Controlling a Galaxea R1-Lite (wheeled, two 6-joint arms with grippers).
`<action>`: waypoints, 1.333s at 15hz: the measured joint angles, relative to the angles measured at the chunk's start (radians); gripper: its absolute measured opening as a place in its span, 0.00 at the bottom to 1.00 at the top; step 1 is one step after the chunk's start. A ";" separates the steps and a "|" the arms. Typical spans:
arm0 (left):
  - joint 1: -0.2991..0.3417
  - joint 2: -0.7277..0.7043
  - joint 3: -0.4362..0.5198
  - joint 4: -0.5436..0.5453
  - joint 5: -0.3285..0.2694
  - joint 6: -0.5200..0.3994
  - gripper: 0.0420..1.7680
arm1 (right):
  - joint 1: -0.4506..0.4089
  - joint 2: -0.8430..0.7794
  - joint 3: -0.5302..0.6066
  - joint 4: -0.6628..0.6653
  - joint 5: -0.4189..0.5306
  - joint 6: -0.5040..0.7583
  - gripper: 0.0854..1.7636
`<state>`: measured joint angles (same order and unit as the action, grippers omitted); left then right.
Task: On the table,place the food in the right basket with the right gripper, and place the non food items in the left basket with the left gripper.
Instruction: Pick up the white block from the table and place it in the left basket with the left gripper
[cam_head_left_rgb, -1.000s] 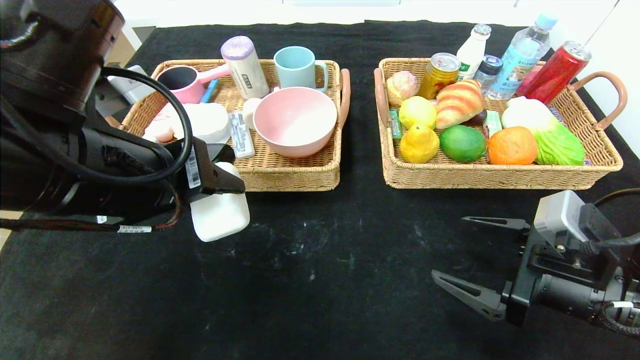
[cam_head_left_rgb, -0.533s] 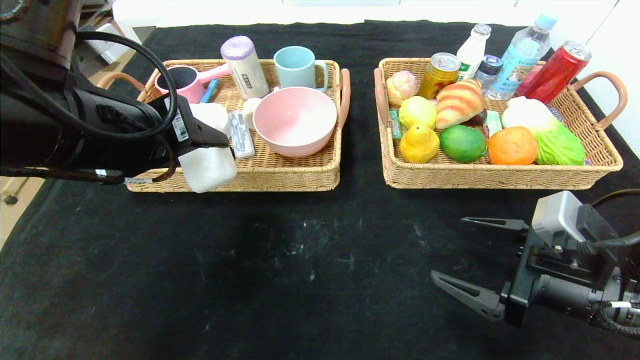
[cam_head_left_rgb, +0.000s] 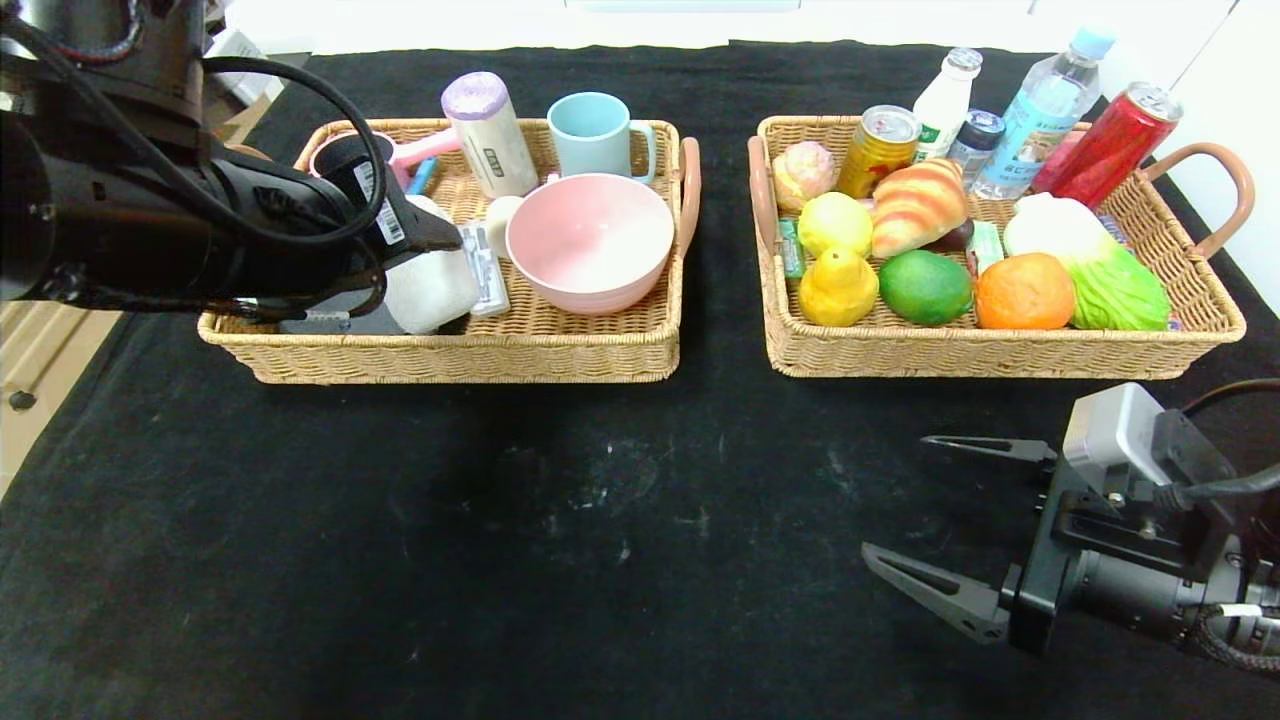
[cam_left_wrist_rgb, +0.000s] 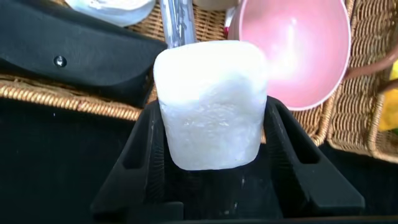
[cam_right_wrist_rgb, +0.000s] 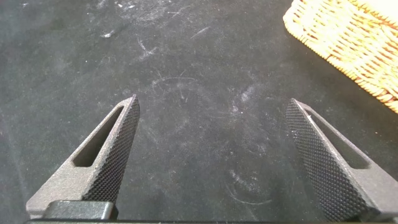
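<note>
Over the front left part of the left basket (cam_head_left_rgb: 560, 352) we see the white bar (cam_head_left_rgb: 432, 290), clamped between the 2 fingers of the left gripper (cam_head_left_rgb: 440, 270). In the left wrist view the white bar (cam_left_wrist_rgb: 211, 106) sits squarely between the black fingers (cam_left_wrist_rgb: 146, 158), with wicker beneath it and the pink bowl (cam_left_wrist_rgb: 298, 50) just beyond.

In the head view the pink bowl (cam_head_left_rgb: 590, 240) rests in the same basket, to the right of the bar. Behind them stand a blue mug (cam_head_left_rgb: 595, 133), a pale roll with a purple top (cam_head_left_rgb: 485, 130) and a pink scoop (cam_head_left_rgb: 365, 160) partly hidden by the arm.

The right basket (cam_head_left_rgb: 990, 350) holds the food: the yellow pear (cam_head_left_rgb: 836, 288), the green fruit (cam_head_left_rgb: 925, 287), the orange (cam_head_left_rgb: 1024, 292) and the croissant (cam_head_left_rgb: 918, 205). A lemon (cam_head_left_rgb: 835, 222), a cabbage (cam_head_left_rgb: 1095, 265), 2 cans and 3 bottles share that basket.

The right gripper (cam_head_left_rgb: 930, 510) hangs low over the table (cam_head_left_rgb: 600, 520), well in front of the right basket. Its fingers (cam_right_wrist_rgb: 109, 165) stand wide apart with nothing between them but the scuffed black cloth.
</note>
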<state>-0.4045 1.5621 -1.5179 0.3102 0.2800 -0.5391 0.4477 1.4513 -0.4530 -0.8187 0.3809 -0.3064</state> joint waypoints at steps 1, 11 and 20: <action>0.010 0.012 0.000 -0.019 0.000 0.005 0.55 | 0.000 0.000 0.000 0.000 0.000 0.000 0.97; 0.084 0.105 -0.002 -0.175 -0.001 0.017 0.55 | 0.000 -0.002 0.001 0.000 -0.001 -0.007 0.97; 0.084 0.126 -0.010 -0.176 0.001 0.036 0.55 | 0.000 -0.004 0.004 0.000 -0.001 -0.012 0.97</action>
<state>-0.3209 1.6881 -1.5279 0.1340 0.2809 -0.5028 0.4477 1.4470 -0.4494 -0.8187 0.3794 -0.3185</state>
